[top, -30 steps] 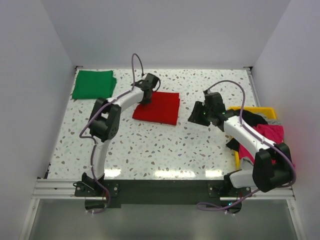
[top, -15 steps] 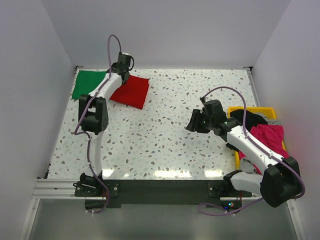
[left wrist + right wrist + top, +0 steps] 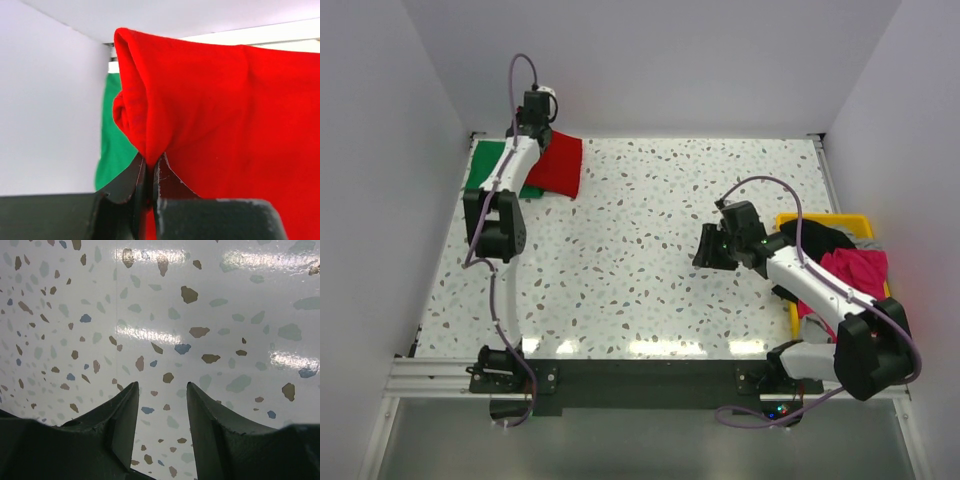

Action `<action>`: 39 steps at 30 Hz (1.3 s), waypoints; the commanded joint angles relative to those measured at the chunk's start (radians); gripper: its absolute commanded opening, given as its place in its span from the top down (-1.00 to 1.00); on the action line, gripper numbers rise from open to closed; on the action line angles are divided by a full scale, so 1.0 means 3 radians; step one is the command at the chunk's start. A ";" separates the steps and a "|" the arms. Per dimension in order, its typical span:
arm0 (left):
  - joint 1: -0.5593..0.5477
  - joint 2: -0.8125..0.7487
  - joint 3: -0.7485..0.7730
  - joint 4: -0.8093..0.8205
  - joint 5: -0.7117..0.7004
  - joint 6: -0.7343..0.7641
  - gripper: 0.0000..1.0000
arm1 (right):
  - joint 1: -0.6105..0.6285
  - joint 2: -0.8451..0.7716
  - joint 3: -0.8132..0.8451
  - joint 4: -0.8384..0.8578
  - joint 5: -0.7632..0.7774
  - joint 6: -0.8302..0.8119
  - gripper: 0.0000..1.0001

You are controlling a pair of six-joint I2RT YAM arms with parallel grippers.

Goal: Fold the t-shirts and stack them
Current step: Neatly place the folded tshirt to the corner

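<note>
Red t-shirt [image 3: 215, 115], folded, is pinched at its bunched edge by the left gripper [image 3: 149, 166], clamped tight on the cloth. It sits at the far left corner of the table [image 3: 620, 260], partly over the folded green t-shirt [image 3: 482, 165], apparently so it can be stacked there. The right gripper [image 3: 162, 400] hovers spread and empty over the table near the yellow tray [image 3: 855, 219].

Soft matt red cloth shirt [image 3: 210, 110]; glossy speckled table [image 3: 200, 300].

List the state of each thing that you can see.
green t-shirt, folded, flat on the table
red t-shirt, folded, edge pinched, partly over green t-shirt
left gripper, shut on red t-shirt
right gripper, open, empty, above table
yellow tray, holding garments
</note>
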 commanded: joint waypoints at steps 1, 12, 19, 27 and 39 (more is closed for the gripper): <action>0.0083 -0.0120 0.0308 0.0143 0.0023 0.0206 1.00 | 0.0017 0.0022 0.0085 0.0022 0.0004 -0.0053 0.07; 0.0088 -0.0227 0.0605 -0.0205 0.0232 0.0190 1.00 | 0.0012 0.0006 0.0131 0.0043 0.0034 -0.0038 0.07; 0.0068 -0.0417 0.0533 -0.0261 0.0315 0.0144 1.00 | 0.0017 -0.0004 0.0131 0.0058 0.0019 -0.0043 0.07; 0.0058 -0.0575 0.0405 -0.0312 0.0305 0.0159 1.00 | 0.0017 -0.0055 0.0126 0.0053 -0.0002 -0.0043 0.07; 0.0053 -0.0662 0.0411 -0.0394 0.0335 0.0149 1.00 | 0.0017 -0.0116 0.0126 0.0033 0.0044 -0.0048 0.07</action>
